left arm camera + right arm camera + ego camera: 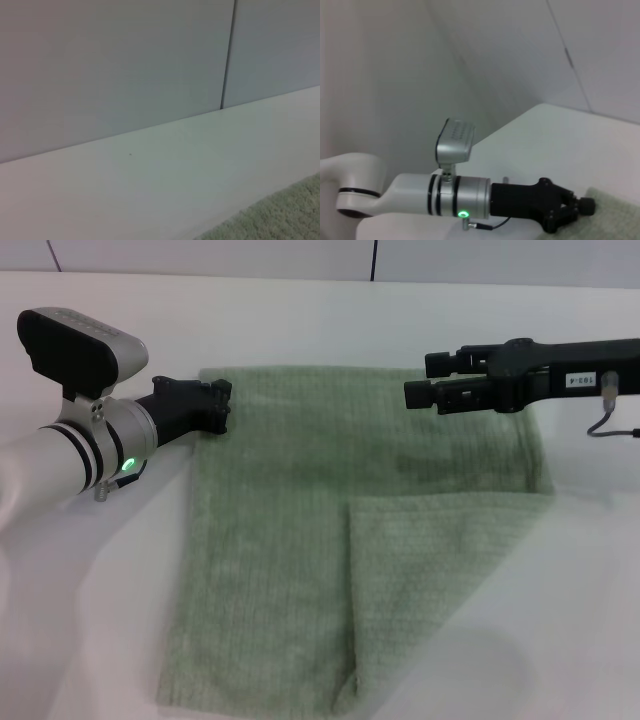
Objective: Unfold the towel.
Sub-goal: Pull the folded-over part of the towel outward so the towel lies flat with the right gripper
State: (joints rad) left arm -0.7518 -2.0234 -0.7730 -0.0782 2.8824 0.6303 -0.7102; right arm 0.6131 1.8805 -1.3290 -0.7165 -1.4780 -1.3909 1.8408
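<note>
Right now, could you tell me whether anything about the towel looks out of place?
Yes: the towel's near right corner is folded over onto it, making a paler triangular flap, so it doesn't lie fully flat on the table.

A: How is the light over the towel (330, 530)?

B: Soft and even, no hard glare; the white table (90, 620) around the towel is bright, nearly washed out.

A: Shadows?

B: Faint ones. A dim grey patch lies on the towel beneath the right gripper (412, 379), and a soft shade beside the left gripper (226, 406) at the towel's edge.

A: Focus?

B: The head view is slightly soft. In the left wrist view the towel's corner (280, 215) is fuzzy; the wall (110, 65) behind it is dim and grey
</note>
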